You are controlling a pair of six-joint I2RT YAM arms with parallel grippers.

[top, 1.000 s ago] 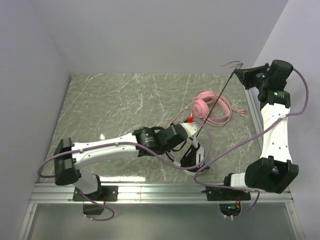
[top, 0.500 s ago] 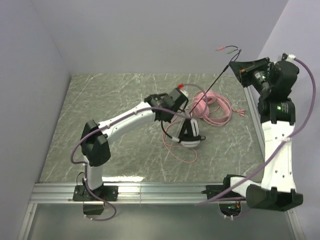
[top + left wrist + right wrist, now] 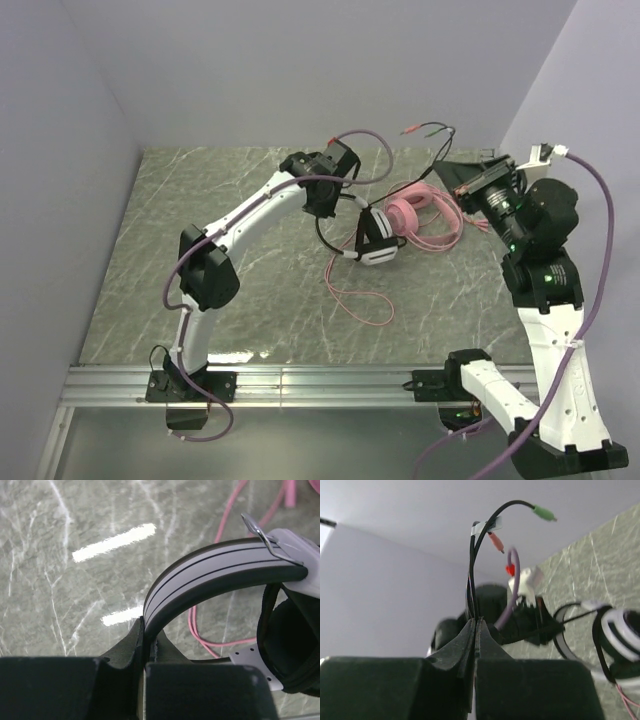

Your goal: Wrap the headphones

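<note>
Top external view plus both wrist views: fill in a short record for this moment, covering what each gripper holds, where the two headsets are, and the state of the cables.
left gripper: shut on the headband of the black-and-white headset
right gripper: shut on the black cable just below its plugs, held high off the table
black cable: strung loose between that headset and the right gripper
pink headset: on the table, far right
pink cable: mostly coiled beside it, one loop trailing nearer

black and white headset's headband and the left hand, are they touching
Touching. The left wrist view shows the left hand shut on the black and white headset's headband, the striped band pinched with no gap on either side.
</note>
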